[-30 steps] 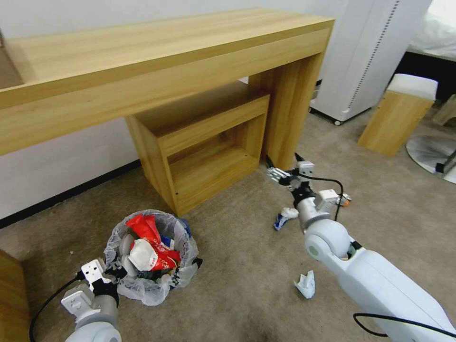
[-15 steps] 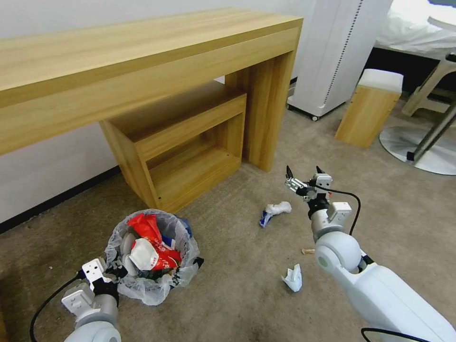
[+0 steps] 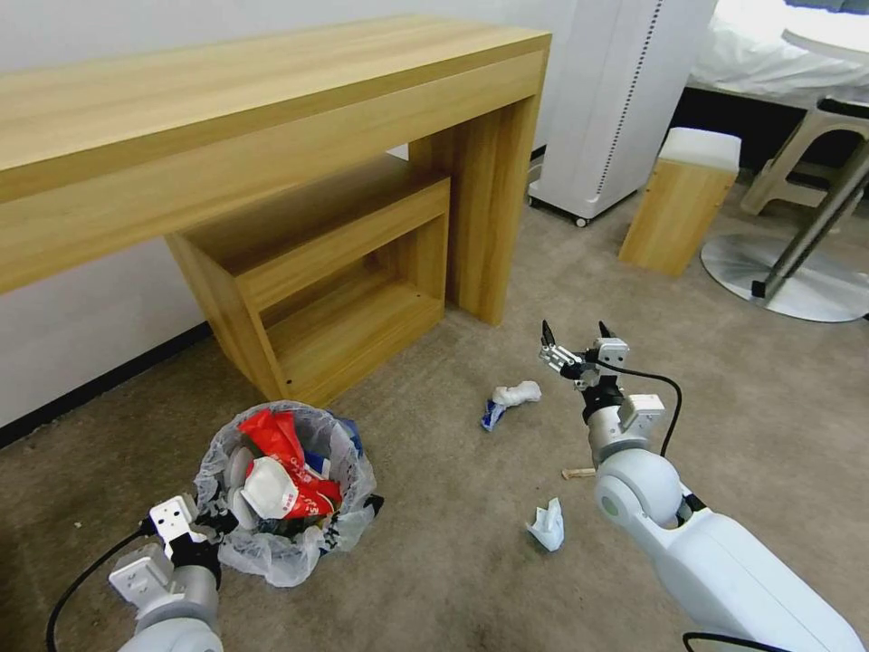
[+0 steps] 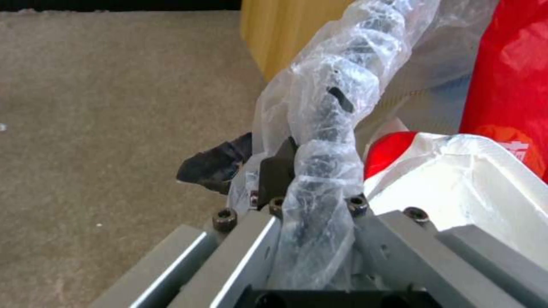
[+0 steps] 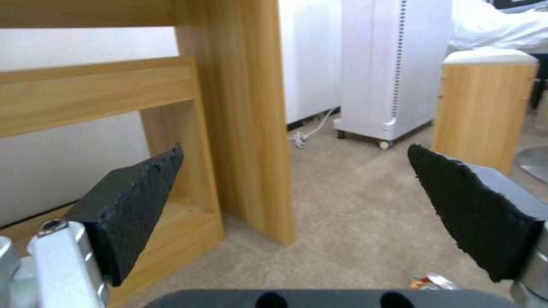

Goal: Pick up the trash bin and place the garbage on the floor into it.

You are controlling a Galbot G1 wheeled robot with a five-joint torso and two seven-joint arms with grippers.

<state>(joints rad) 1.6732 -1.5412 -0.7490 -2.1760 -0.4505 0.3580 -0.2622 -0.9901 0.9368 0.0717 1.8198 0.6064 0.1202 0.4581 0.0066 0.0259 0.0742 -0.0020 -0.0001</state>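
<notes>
Right gripper [image 3: 573,340], jaws spread and empty, has pulled back from the desk leg toward the crumpled tissue [image 3: 516,394]; left gripper [image 3: 220,522] stays clamped on the trash bin [image 3: 272,552] rim.

Head view bright, even indoor light; brightest at upper right, where white bedding [image 3: 778,54] washes out. Long light-wood desk [image 3: 272,100] throws soft shadow underneath. Wide-angle bowing at edges. Dark smudge on beige short-pile carpet [image 3: 425,580] near bottom. Left wrist view soft; crinkly translucent plastic bag [image 4: 325,128] blurred. Right wrist view hazy, background overexposed.
</notes>
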